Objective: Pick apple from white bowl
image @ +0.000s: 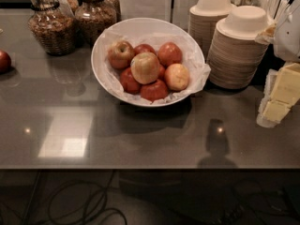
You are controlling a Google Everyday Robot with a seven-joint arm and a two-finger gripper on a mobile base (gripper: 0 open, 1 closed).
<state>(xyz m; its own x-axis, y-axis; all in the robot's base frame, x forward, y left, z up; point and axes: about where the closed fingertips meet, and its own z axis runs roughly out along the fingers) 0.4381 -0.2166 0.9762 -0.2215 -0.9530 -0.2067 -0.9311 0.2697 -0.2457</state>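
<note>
The white bowl [99, 71], wide, shallow and lined with crinkled white paper, stands at the middle back of the dark glossy table. It holds several apples. The apple [145, 67], the largest and palest with yellow-cream skin and a faint blush, lies on top in the middle of the pile. A smaller peach-pink apple [177, 76] lies to its right, with dark red apples around them. My gripper [280, 97], with yellow finger pads under a white body, hangs at the right edge of the view, well to the right of the bowl and apart from it.
Two stacks of beige disposable bowls [236, 50] stand right of the white bowl, close to my gripper. Glass jars [51, 29] stand at the back left. A lone red apple [3, 61] lies at the left edge. The table's front edge [150, 168] runs below, with cables on the floor.
</note>
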